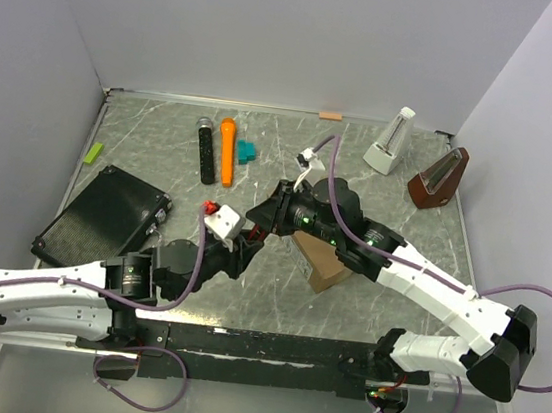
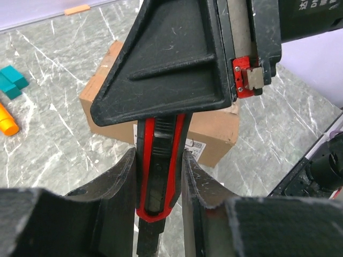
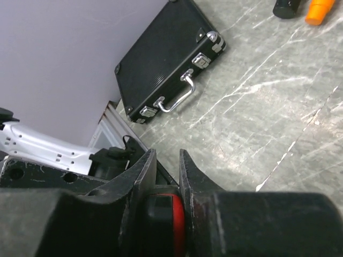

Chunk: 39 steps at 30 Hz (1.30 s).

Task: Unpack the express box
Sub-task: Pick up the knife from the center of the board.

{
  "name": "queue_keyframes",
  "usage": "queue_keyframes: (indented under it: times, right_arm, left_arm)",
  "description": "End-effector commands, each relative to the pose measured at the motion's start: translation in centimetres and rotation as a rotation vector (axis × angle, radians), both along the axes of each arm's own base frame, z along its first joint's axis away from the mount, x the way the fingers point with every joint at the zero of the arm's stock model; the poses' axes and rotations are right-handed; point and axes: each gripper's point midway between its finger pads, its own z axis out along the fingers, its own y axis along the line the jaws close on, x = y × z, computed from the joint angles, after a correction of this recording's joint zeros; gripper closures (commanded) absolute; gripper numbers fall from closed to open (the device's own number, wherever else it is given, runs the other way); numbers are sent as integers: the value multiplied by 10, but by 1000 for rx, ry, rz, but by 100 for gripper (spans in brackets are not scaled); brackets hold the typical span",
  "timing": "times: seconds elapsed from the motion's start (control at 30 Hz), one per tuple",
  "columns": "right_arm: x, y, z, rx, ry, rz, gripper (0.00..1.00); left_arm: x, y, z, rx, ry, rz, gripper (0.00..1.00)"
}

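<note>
The express box point(image 1: 326, 270) is a brown cardboard carton at mid-table, mostly hidden under my right arm. In the left wrist view the express box point(image 2: 213, 133) lies on the table behind the knife, with a label on its near side. A red and black utility knife point(image 2: 158, 176) is held between both grippers. My left gripper point(image 1: 249, 242) is shut on its lower body, seen in the left wrist view point(image 2: 158, 163). My right gripper point(image 1: 267, 216) is shut on its other end point(image 3: 179, 219), seen in the right wrist view point(image 3: 167, 160). Both grippers meet just left of the box.
A flat black ribbed case point(image 1: 104, 216) lies at the left. A black microphone point(image 1: 205, 150), an orange microphone point(image 1: 226, 150), a teal block point(image 1: 248, 151) and a green piece point(image 1: 93, 152) lie at the back left. A white metronome point(image 1: 390, 140) and a brown one point(image 1: 439, 176) stand at the back right.
</note>
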Motion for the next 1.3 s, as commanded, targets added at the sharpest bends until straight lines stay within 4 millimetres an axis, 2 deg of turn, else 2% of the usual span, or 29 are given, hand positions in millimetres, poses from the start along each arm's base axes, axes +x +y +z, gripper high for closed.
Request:
queue_keyframes:
  times: [0.0,0.1,0.23,0.3,0.4,0.5,0.67,0.8,1.0,1.27]
  right_arm:
    - [2,-6,7,15,-42,-8,100]
    - [3,-17,13,15,-60,-28,100]
    - [6,-38,19,6,-80,-53,100]
    - [5,-46,20,-1,-92,-47,100]
    - [-6,-52,22,-16,-141,11,100]
    - [-26,-56,35,36,-238,109,100]
    - [-66,-52,61,184,-333,300,100]
    - [-81,-55,76,264,-357,335,100]
    - [-87,-55,86,311,-367,355,100]
    - [-92,-51,94,333,-382,379,100]
  left_arm:
    - [4,3,37,-111,10,59,78]
    - [4,12,30,-114,38,87,52]
    - [0,31,32,-188,68,108,27]
    - [-4,46,43,-270,70,107,19]
    - [-14,58,51,-351,60,56,12]
    - [-36,52,64,-399,9,-107,10]
    - [-71,25,74,-384,-13,-358,11]
    - [-94,4,78,-363,-9,-520,13]
    - [-96,-20,70,-323,20,-595,16]
    - [-81,-29,80,-376,2,-603,19]
